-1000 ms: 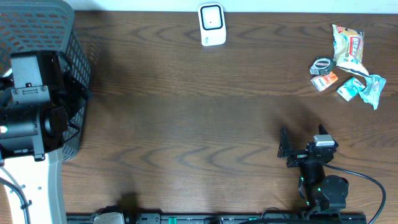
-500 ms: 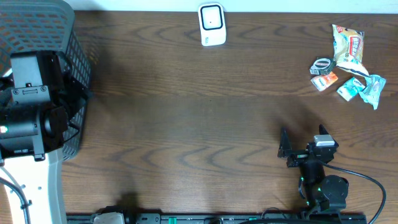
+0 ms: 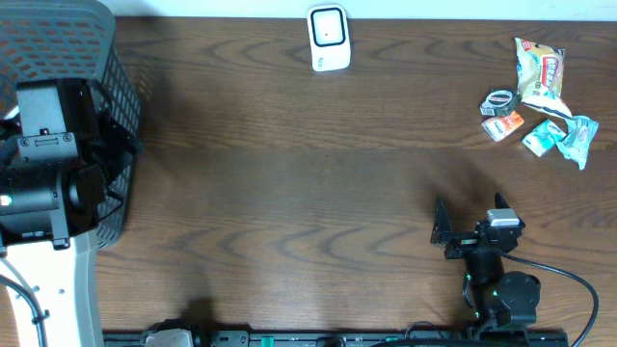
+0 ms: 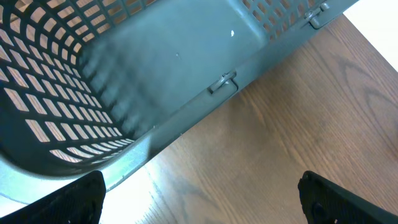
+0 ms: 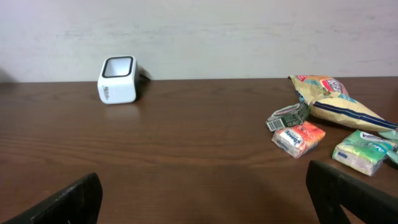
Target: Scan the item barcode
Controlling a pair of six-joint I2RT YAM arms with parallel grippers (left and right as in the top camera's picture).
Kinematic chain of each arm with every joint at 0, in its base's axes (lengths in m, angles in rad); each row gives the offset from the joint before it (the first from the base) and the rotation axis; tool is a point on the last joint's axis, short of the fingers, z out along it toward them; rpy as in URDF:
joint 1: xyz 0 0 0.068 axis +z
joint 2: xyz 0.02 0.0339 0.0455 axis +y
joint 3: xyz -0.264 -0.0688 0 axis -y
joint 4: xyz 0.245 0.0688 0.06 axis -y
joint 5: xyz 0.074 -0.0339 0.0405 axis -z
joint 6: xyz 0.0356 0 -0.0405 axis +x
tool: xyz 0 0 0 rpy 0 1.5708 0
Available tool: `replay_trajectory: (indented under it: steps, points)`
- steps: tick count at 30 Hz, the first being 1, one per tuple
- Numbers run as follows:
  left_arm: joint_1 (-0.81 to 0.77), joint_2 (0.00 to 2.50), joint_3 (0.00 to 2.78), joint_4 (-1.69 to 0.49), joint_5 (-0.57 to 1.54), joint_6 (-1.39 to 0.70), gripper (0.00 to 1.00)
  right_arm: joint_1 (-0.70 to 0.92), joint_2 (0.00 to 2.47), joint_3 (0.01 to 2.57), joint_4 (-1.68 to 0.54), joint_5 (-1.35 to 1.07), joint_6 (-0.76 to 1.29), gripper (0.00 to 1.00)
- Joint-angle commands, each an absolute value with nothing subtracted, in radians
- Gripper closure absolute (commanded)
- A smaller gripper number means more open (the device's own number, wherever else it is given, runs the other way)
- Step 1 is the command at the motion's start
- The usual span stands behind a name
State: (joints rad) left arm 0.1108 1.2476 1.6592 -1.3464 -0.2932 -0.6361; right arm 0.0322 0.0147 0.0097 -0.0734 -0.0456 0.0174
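While my left gripper and right gripper are gaping wide and empty, I am favouring the right for the orange packet at its one o'clock, pinching its edges and leaving its faces bare for the scanner at eleven.

Overhead, we look straight down on the worktop; right wrist skims low across it, sharing the scanner; left wrist closely faces the basket.
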Motion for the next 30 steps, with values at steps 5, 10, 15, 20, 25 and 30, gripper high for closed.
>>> replay_trajectory:
  steps: [5, 10, 15, 20, 25, 30]
  points:
    - [0.116, 1.248, 1.654, -1.35, -0.303, -0.649, 0.02, 0.03, 0.013, 0.006, -0.074, -0.036, 0.029, 0.01]
    - [0.116, 1.248, 1.654, -1.35, -0.303, -0.649, 0.03, 0.03, 0.013, 0.006, -0.074, -0.036, 0.029, 0.01]
    - [0.116, 1.248, 1.654, -1.35, -0.303, -0.649, 0.02, 0.03, 0.013, 0.006, -0.074, -0.036, 0.029, 0.01]
    - [0.117, 1.251, 1.652, -1.374, -0.297, -0.619, 0.02, 0.03, 0.013, 0.006, -0.074, -0.036, 0.029, 0.01]
    - [0.091, 1.241, 1.594, -1.375, -0.138, -0.543, 0.02, 0.03, 0.014, 0.006, -0.074, -0.036, 0.029, 0.01]
    - [-0.011, 1.17, 1.437, -1.175, -0.029, -0.293, 0.02, 0.03, 0.014, 0.006, -0.074, -0.036, 0.029, 0.01]
